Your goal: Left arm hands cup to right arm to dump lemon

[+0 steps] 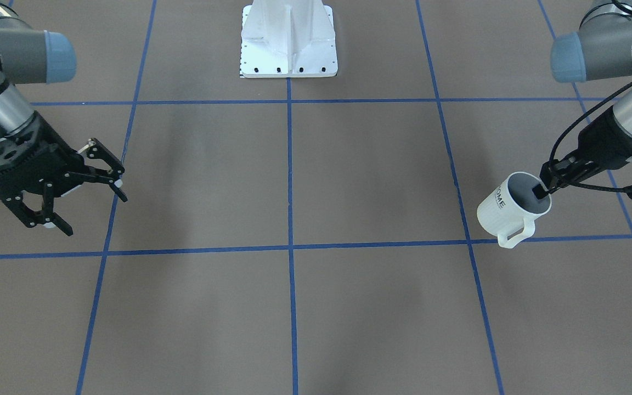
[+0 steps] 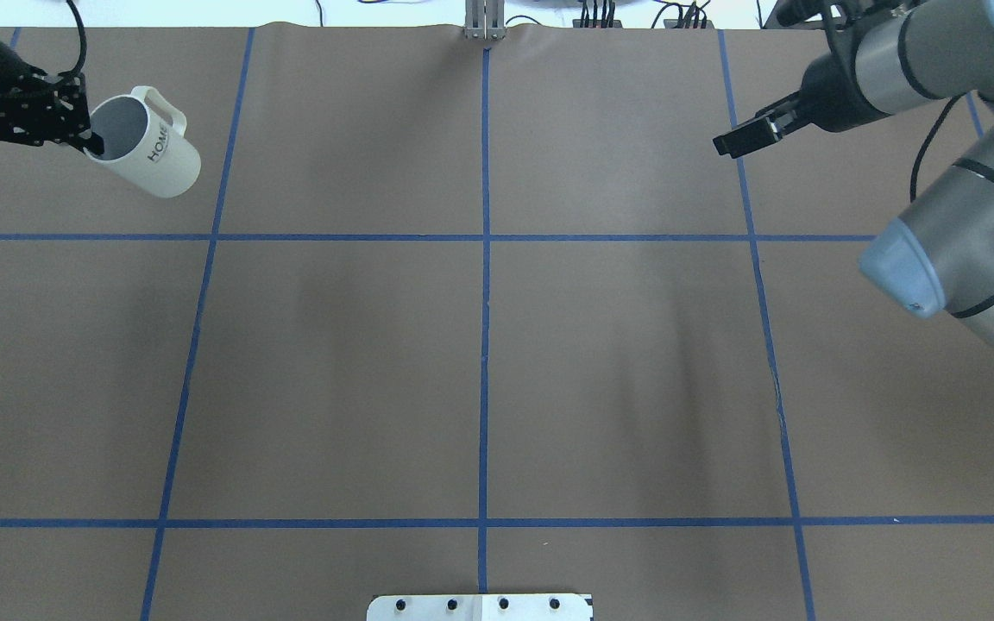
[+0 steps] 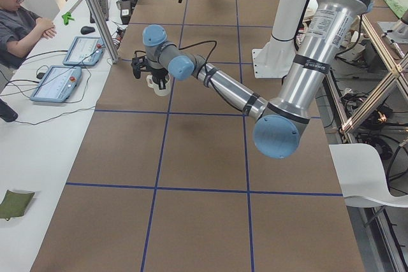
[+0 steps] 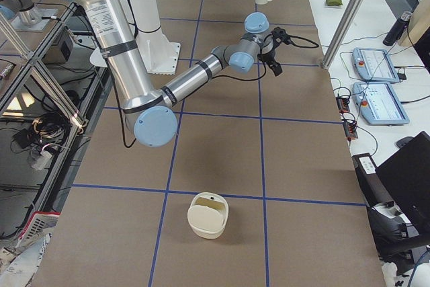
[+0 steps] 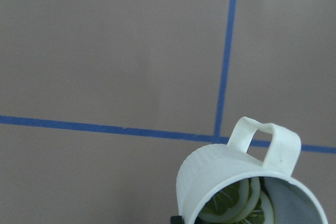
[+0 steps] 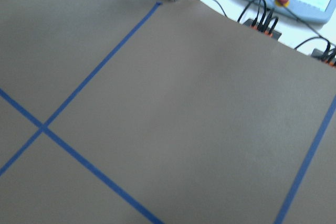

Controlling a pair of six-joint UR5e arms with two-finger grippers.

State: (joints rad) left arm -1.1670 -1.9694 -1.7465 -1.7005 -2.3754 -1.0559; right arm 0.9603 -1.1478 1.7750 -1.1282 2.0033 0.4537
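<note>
One brown table (image 1: 349,181), blue tape lines (image 1: 289,164); we see the left gripper (image 1: 545,189) clamping the tilted cup (image 1: 505,211) by its rim, lemon (image 5: 233,203) inside, and the right gripper (image 1: 95,214) splayed empty.

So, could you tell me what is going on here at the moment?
The left gripper is clamped on the rim of the cup, holding it tilted at the left side of the table, with the lemon inside. The right gripper is open and empty, far across the table. No hand-over yet.
</note>
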